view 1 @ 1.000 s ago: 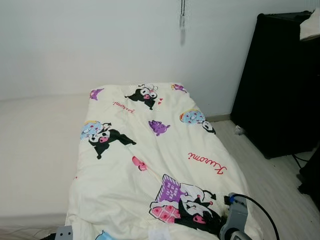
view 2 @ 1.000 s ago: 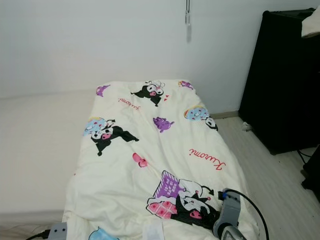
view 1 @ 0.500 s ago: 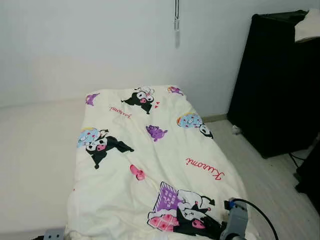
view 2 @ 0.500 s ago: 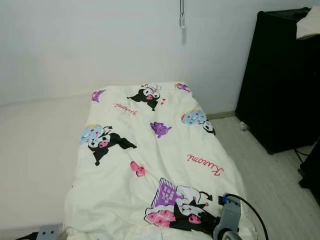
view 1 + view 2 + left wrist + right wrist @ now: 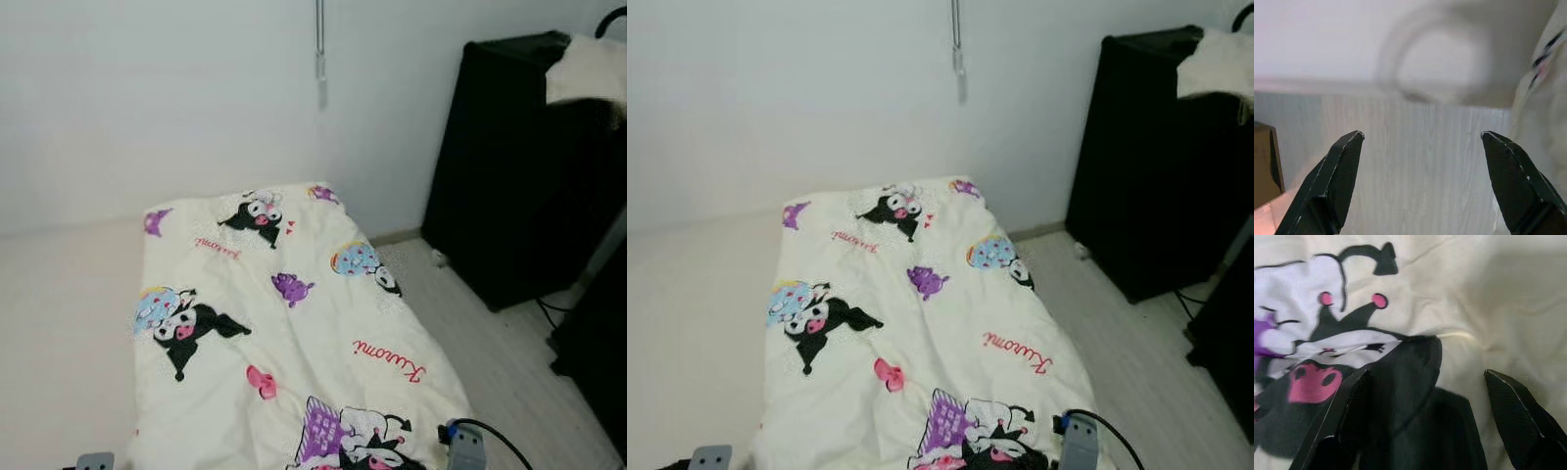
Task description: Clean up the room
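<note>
Right wrist view: the right gripper (image 5: 1422,423) hangs spread apart just above the quilt (image 5: 294,323), holding nothing. The cream, cartoon-printed quilt lies flat on the bed. The left gripper (image 5: 1422,183), fingers parted and empty, is over floor (image 5: 1415,166) beside it.

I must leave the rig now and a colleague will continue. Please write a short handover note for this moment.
Left end effector: open, holding nothing, over pale wood floor beside the bed.
Right end effector: open, holding nothing, just above the cartoon-print blanket near its foot end.
The blanket lies spread lengthwise on the bed, mostly flat with some wrinkles. A black cabinet stands to the right with a white cloth on top.
Done: blanket looks laid out.
Left: perhaps smoothing the blanket; the white cloth may need tidying.
</note>
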Motion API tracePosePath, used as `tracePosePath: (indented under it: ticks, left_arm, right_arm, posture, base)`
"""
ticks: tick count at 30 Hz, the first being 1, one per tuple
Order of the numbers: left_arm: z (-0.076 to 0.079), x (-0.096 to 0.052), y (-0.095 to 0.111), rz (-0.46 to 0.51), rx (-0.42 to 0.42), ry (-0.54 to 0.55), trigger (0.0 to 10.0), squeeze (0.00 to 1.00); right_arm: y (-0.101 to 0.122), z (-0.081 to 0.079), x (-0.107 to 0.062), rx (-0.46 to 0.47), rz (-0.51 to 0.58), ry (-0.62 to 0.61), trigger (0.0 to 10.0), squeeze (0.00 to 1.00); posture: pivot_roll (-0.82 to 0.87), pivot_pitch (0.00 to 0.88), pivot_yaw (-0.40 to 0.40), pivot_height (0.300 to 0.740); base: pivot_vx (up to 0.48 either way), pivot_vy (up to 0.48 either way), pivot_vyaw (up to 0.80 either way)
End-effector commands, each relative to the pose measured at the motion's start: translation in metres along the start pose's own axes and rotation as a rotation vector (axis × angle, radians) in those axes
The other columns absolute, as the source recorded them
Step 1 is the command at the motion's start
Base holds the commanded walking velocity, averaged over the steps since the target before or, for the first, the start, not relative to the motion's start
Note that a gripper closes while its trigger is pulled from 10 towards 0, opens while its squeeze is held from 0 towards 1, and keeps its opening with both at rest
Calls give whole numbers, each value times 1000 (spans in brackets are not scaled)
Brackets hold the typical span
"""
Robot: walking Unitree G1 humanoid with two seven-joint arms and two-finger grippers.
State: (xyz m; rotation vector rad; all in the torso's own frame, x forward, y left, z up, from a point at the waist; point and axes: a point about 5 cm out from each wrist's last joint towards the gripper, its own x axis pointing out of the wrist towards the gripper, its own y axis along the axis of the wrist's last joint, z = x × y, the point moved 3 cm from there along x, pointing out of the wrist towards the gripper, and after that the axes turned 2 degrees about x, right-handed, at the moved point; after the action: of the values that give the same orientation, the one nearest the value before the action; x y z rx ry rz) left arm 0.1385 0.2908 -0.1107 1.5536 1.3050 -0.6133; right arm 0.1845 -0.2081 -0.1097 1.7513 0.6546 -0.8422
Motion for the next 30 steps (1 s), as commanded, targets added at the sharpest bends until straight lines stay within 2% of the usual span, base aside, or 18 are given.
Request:
tracePosePath:
  ticks: [1, 16, 30]
  left_arm:
    - [-5, 1, -2, -4, 5, 7, 10000, 0]
    - [17, -2, -6, -5, -10, -59, 10000, 0]
    - [24, -3, -7, -8, -9, -85, 10000, 0]
  right_arm:
    - [-16, -2, -2, 0, -58, 5, 10000, 0]
    - [-33, 8, -8, -11, -102, -25, 10000, 0]
    - [-37, 11, -9, -45, -119, -50, 10000, 0]
  posture:
    - [-152, 0, 58, 680]
    - [-157, 0, 59, 723]
    - [-155, 0, 53, 737]
  base:
    - [0, 0, 0]
    - [0, 0, 0]
    - [0, 0, 0]
